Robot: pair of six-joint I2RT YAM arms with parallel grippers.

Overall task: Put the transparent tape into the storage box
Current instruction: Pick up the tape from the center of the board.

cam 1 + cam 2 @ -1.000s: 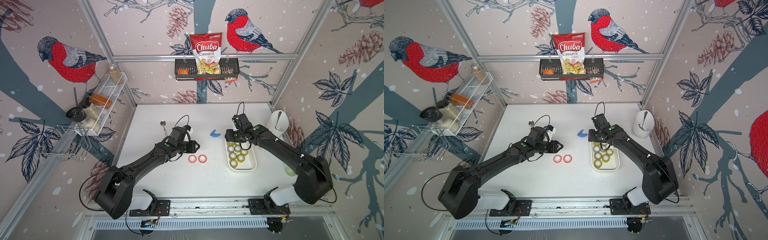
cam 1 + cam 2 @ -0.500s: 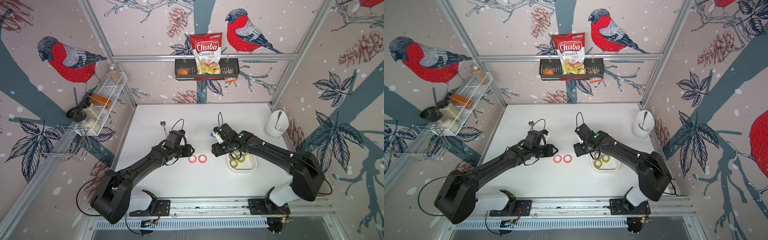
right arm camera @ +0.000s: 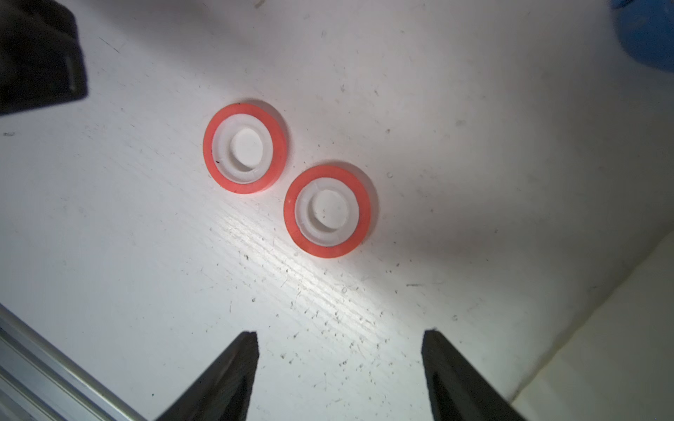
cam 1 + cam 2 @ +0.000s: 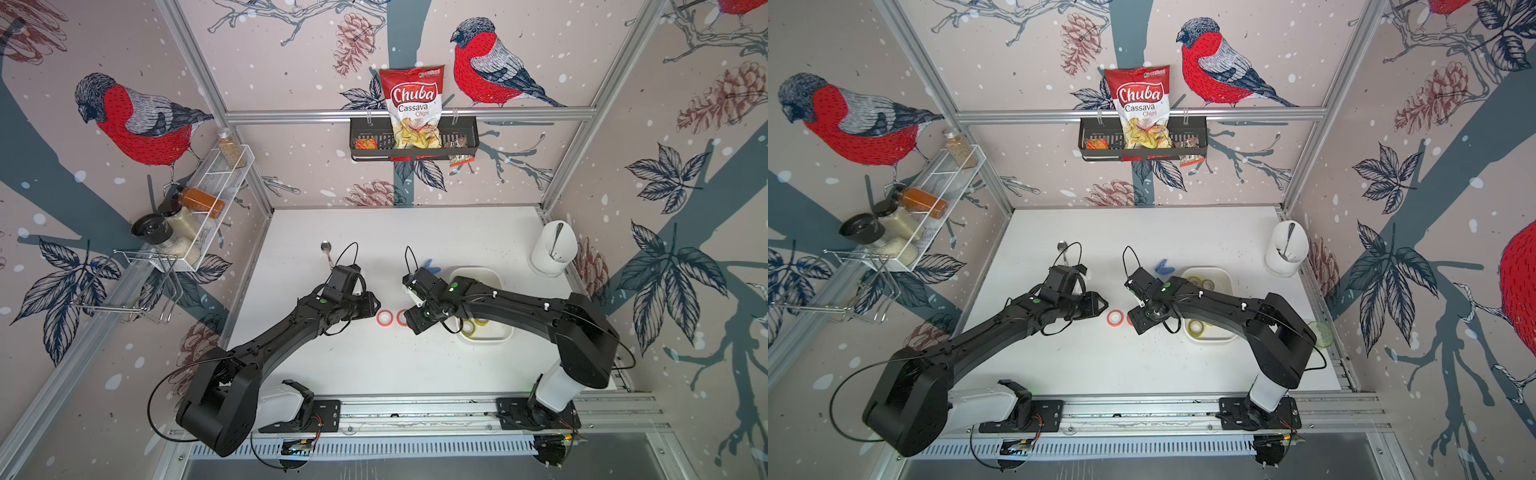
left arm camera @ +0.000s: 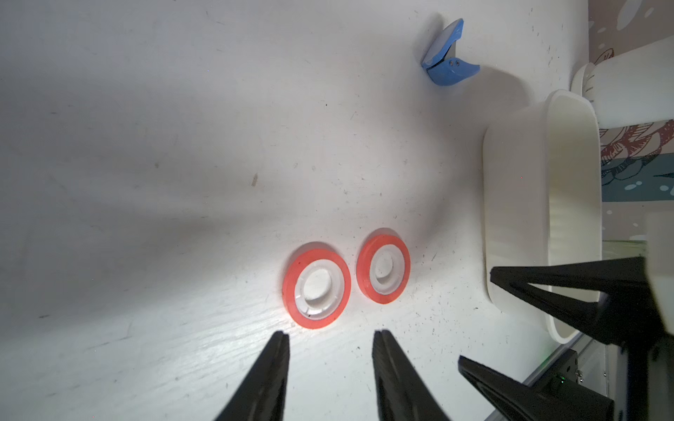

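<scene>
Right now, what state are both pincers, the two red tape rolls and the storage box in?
Storage box: upright, holding yellowish rolls.
Roll nearer the storage box: flat on table, ungripped.
Other roll: flat on table, ungripped.
Left pincer: open, empty.
Right pincer: open, empty.

Two red tape rolls (image 5: 316,285) flat, side by side, white storage box (image 5: 518,204) near

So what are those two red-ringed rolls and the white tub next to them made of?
Tape rolls: a thin orange-red film, seemingly slightly translucent and glossy, wound on a white hub that looks like moulded plastic. Storage box: opaque white plastic with a smooth, semi-matte finish. Its thick rounded rim and soft corners suggest it was moulded.
</scene>
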